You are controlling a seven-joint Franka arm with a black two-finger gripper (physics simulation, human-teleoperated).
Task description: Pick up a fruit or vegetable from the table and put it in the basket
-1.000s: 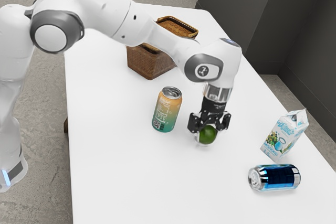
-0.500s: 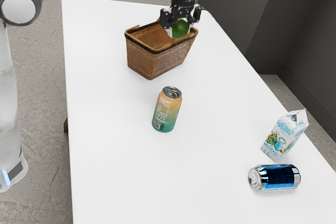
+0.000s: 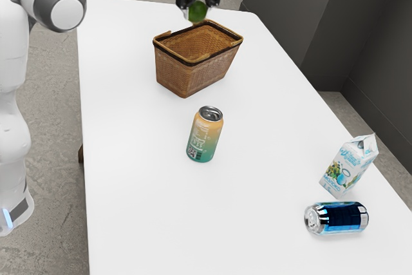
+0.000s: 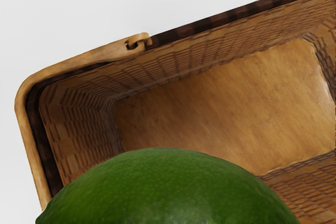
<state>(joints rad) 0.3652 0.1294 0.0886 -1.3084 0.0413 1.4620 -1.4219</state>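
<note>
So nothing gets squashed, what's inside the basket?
In the basket I see its brown bottom and woven walls, nothing else. The green fruit hides part of the inside in my wrist view; there, I can't tell.

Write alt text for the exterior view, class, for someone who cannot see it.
A black gripper holds a green fruit above a wicker basket on a white table. Nearer stands an orange and green can; toward the exterior view's right, a carton and a blue can on its side.
</note>
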